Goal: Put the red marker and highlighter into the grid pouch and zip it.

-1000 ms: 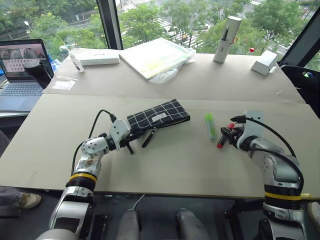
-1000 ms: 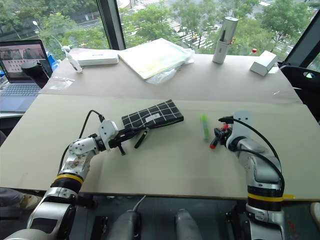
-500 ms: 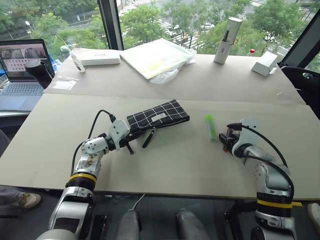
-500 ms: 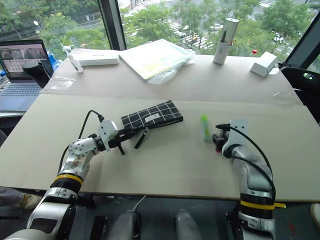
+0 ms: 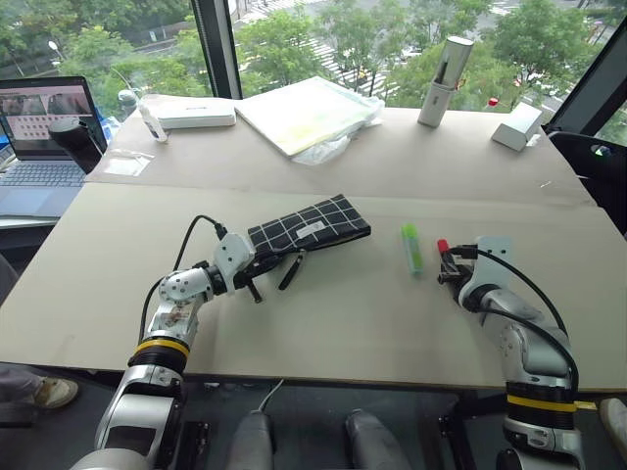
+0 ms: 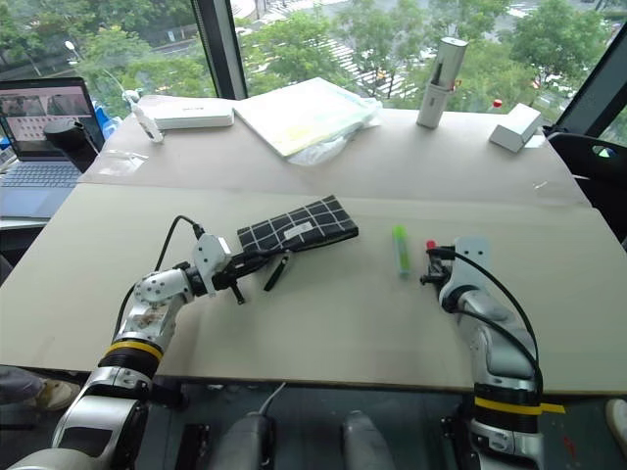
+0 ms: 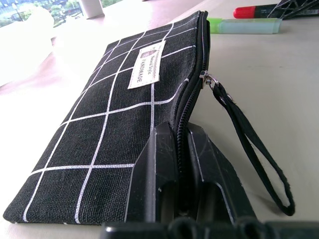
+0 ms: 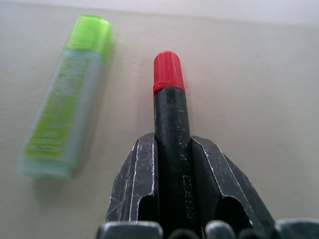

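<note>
On the table's right, the right gripper (image 8: 172, 164) clamps the red marker (image 8: 169, 109) for pickup, while the left gripper (image 7: 180, 164) pinches the grid pouch (image 7: 124, 114) edge steady

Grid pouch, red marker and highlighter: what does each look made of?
The flat black grid pouch looks like matte woven fabric: the weave shows, with a sewn white label and a metal-looking zipper pull. The slim red-capped marker seems hard plastic, with a scuffed black barrel and a smooth red cap. The stubby light-green highlighter looks like translucent plastic with a glossier bright green cap.
</note>
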